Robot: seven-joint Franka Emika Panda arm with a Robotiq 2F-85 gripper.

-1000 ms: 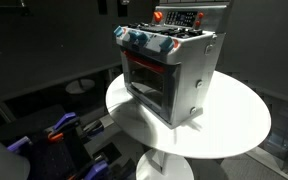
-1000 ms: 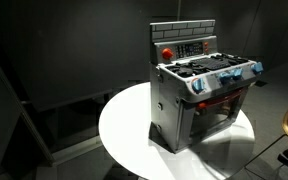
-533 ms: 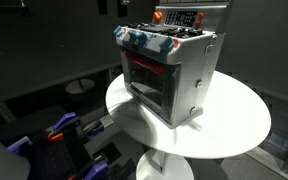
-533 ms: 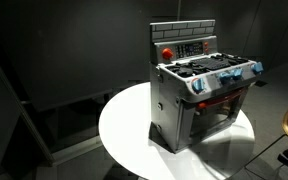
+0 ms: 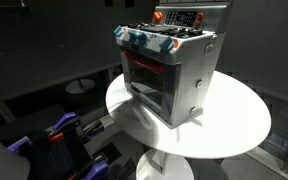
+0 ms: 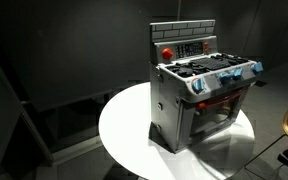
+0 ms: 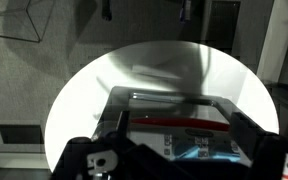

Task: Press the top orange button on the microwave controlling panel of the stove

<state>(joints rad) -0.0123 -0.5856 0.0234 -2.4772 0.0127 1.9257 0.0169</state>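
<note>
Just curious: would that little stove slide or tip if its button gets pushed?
Probably light, since the stove looks like a small toy. It might slide on the smooth white table. Tipping seems unlikely: it is boxy and sits flat.

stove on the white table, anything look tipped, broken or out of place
Nothing stands out. The stove stands upright and square on the round white table, its blue knobs in a row and the microwave controlling panel upright behind them. No spill or damage shows.
</note>
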